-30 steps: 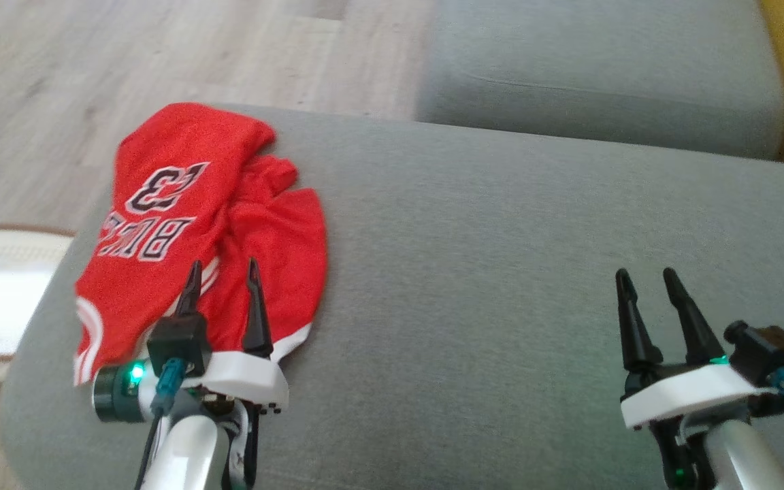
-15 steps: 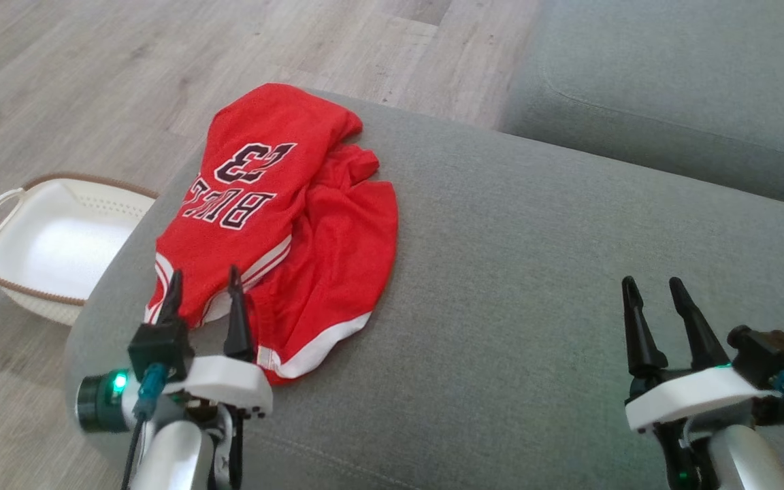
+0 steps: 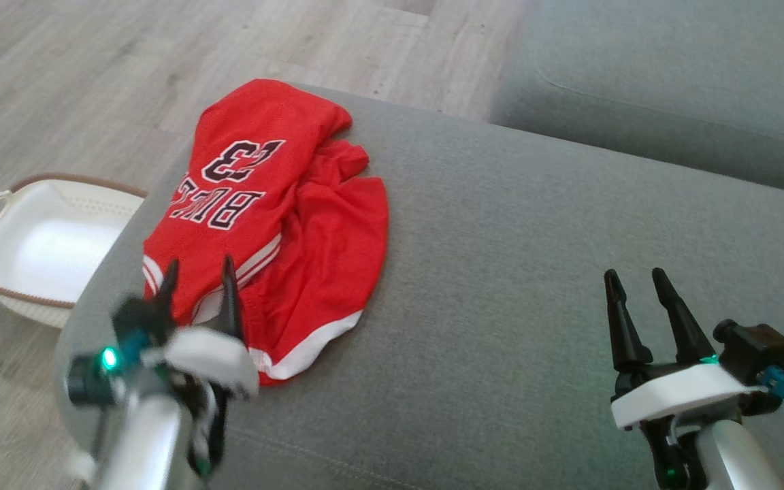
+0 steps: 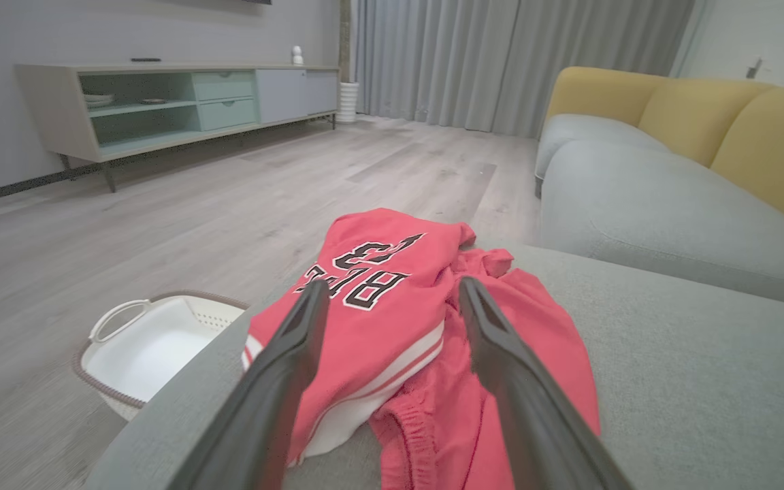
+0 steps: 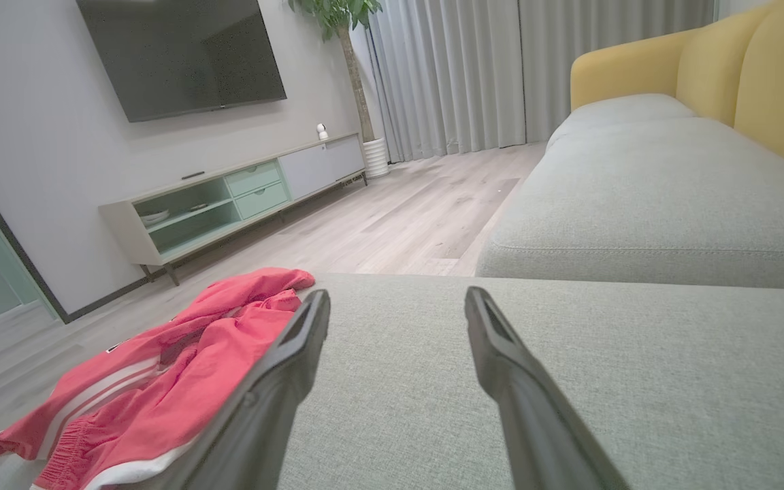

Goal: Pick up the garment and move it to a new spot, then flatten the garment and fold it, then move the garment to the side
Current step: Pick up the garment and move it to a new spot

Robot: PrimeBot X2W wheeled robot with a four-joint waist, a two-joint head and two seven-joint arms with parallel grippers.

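Note:
The garment [image 3: 276, 218] is a crumpled red jersey with dark lettering and white trim, lying on the left end of a grey cushion [image 3: 535, 272]. My left gripper [image 3: 199, 269] is open, its fingertips over the garment's near white-striped edge, nothing between them. The left wrist view shows the garment [image 4: 399, 306] spread just beyond the open left gripper [image 4: 392, 289]. My right gripper [image 3: 629, 275] is open over bare cushion at the lower right, well apart from the garment. In the right wrist view the garment [image 5: 160, 374] lies to the left of the open right gripper [image 5: 395, 296].
A white basket [image 3: 45, 245] with a brown rim stands on the wooden floor left of the cushion; it also shows in the left wrist view as the basket [image 4: 154, 340]. A second grey cushion [image 3: 671, 82] lies beyond. A low TV cabinet [image 4: 174, 102] lines the far wall.
The head camera swung, bringing more of the basket into view. My left arm is blurred with motion and has shifted slightly left at the garment's near edge. The right gripper has moved a little at the same height.

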